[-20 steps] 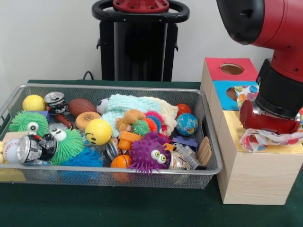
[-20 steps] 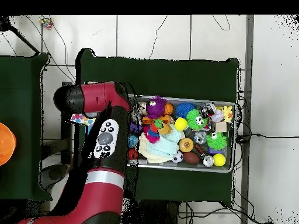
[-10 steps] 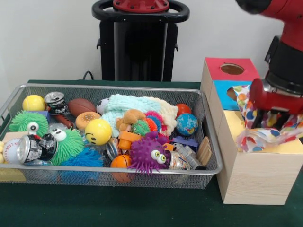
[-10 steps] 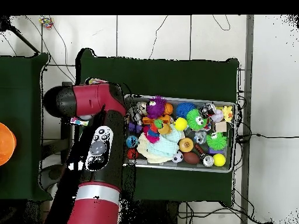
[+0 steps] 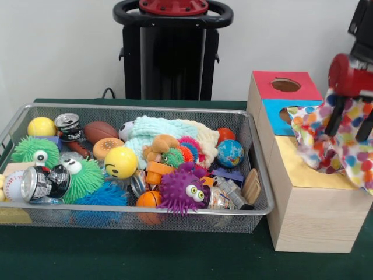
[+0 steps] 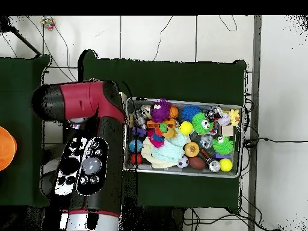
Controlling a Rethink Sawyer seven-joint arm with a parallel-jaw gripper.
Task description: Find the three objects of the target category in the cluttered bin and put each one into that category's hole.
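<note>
Gripper: the gripper (image 5: 354, 123) is seen at the right edge of the front view, above the wooden box; its dark fingers (image 5: 334, 121) are clamped on the polka-dot cloth (image 5: 331, 144), which hangs from them and drapes over the box top.
Task item location: the polka-dot cloth is held over the yellow panel (image 5: 303, 168), its lower folds lying against the box's right part; it partly covers the blue panel's hole.
Wooden box: the wooden box (image 5: 312, 214) stands on the tabletop (image 5: 134, 256) just beside the bin's right end. Three panels are seen: red (image 5: 284, 85) with an oval hole, blue (image 5: 281, 114) with a hole partly covered by the cloth, then yellow.
Bin: the wire mesh bin (image 5: 145, 217) is filled nearly edge to edge.
Bin contents: a yellow smiley ball (image 5: 120, 161), a purple spiky toy with eyes (image 5: 184, 192), green fuzzy toys (image 5: 84, 178), a pale knitted cloth (image 5: 166, 131), a globe ball (image 5: 230, 153), a small brown football (image 5: 100, 131), an orange basketball (image 5: 149, 200) and crushed cans (image 5: 44, 182) are noted.
Open room: bare green tabletop is seen in front of the bin and box.
Markings: print on the cans is not legible.
Overhead view: the arm (image 6: 91, 156) covers the box; the bin (image 6: 236, 173) is left uncovered.
</note>
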